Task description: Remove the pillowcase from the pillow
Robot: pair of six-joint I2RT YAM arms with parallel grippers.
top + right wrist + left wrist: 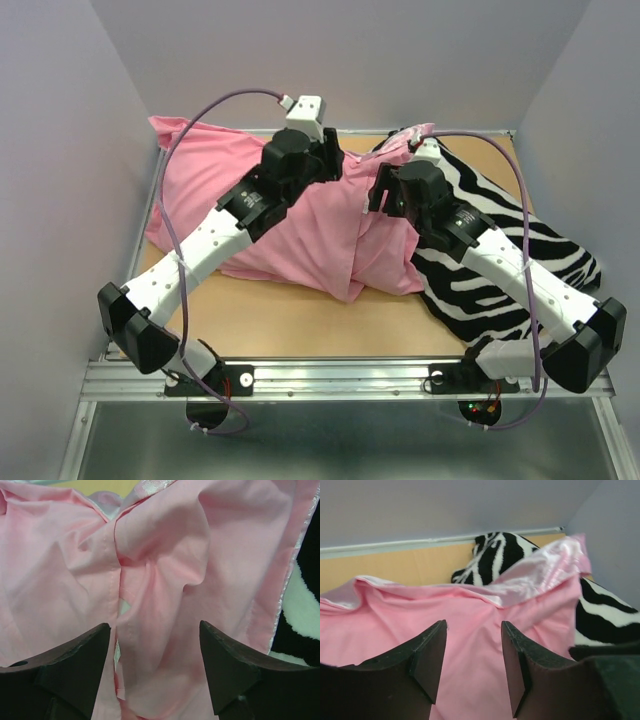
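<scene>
The pink pillowcase (320, 235) lies bunched across the table from back left to centre, plain inner side mostly up, with a shiny satin edge (540, 567) folded over near the back. The striped pillow is only partly covered by it and shows clearly. My left gripper (335, 160) is open just above the fabric near its back edge; the left wrist view shows pink cloth (470, 600) between the spread fingers, gripper (473, 627). My right gripper (378, 195) is open over a folded seam of the pillowcase (165, 545), gripper (154, 627), gripping nothing.
The black-and-white zebra-striped pillow (470, 305) lies at the right, under my right arm and touching the pink fabric; it also shows in the wrist views (495, 555) (305, 595). Bare wooden table (300, 320) runs along the front. Grey walls close in on three sides.
</scene>
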